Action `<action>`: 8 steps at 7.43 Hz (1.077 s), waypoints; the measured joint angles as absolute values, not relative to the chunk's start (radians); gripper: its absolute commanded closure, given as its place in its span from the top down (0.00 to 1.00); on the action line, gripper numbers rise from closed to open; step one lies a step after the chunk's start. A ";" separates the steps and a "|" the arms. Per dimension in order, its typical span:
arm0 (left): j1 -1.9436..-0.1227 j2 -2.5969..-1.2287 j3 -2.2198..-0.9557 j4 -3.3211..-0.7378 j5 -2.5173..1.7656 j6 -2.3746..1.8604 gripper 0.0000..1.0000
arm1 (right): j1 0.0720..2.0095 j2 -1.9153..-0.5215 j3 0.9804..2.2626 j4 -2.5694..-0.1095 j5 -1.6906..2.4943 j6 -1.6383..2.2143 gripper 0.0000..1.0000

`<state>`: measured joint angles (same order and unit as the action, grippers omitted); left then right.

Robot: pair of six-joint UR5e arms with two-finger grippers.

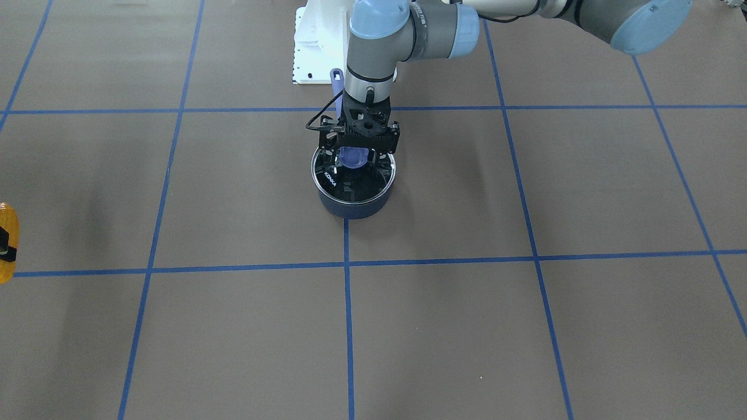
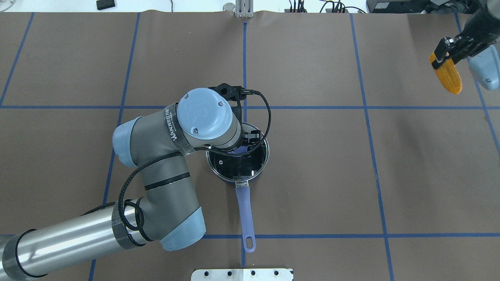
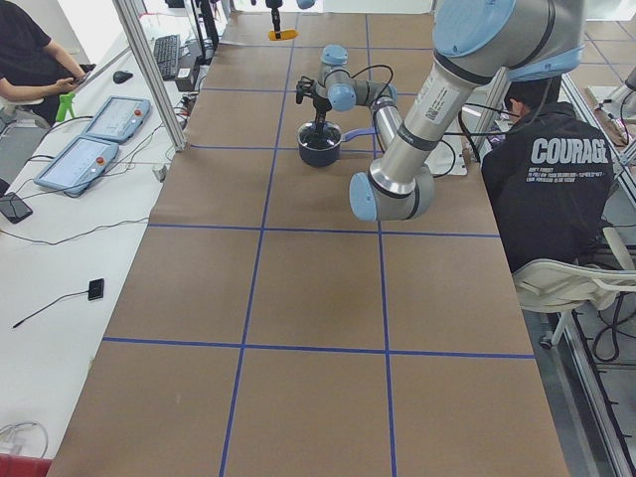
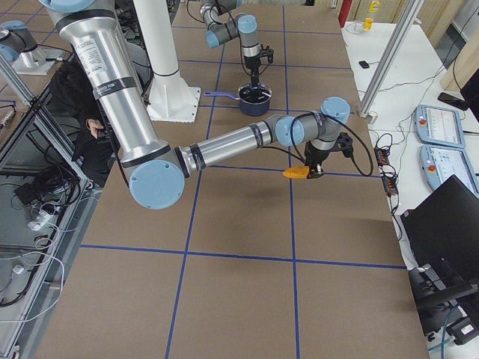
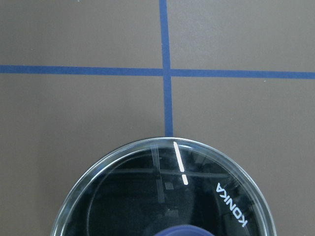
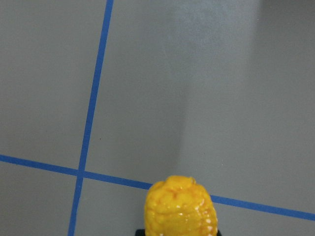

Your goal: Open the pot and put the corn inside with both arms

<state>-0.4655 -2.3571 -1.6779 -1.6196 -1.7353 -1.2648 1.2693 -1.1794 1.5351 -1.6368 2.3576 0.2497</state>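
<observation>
You have the two arms split by job. The left arm comes straight down over the pot [image 1: 353, 207], which stands at the middle of the worktop [image 1: 525, 326] with its handle [image 2: 245, 210] pointing back toward the robot's base. The left fingers [image 1: 376, 156] drop on either side of the blue knob [image 1: 353, 157] at the centre of the glass lid [image 1: 350, 184], the one place the lid offers a hold. You cannot tell from these views whether they have pinched the knob or only straddle it. The lid sits flat on the rim, so the pot is not yet open.

The right fingers [image 2: 443, 48] are clamped around the middle of the corn [image 2: 449, 80]. They hold it off the worktop and well apart from the pot, toward the robot's right edge. Both ends of the cob are free. My guess is that it waits there to leave the left arm room to lift the lid away.

Through the glass you see only dark reflections, so what the pot contains, if anything, cannot be made out.
</observation>
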 measured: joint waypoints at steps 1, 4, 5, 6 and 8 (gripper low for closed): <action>-0.465 -2.358 -1.679 -1.619 -1.736 -1.266 0.61 | 1.268 -1.179 1.534 -1.637 2.357 0.249 0.45; -0.465 -2.358 -1.680 -1.618 -1.737 -1.267 0.48 | 1.266 -1.178 1.533 -1.637 2.356 0.249 0.45; -0.465 -2.358 -1.681 -1.617 -1.739 -1.267 0.48 | 1.266 -1.178 1.533 -1.637 2.356 0.249 0.45; -0.465 -2.360 -1.687 -1.615 -1.741 -1.266 0.48 | 1.265 -1.177 1.532 -1.637 2.356 0.249 0.45; -0.468 -2.358 -1.732 -1.589 -1.745 -1.260 0.48 | 1.265 -1.169 1.532 -1.638 2.358 0.254 0.45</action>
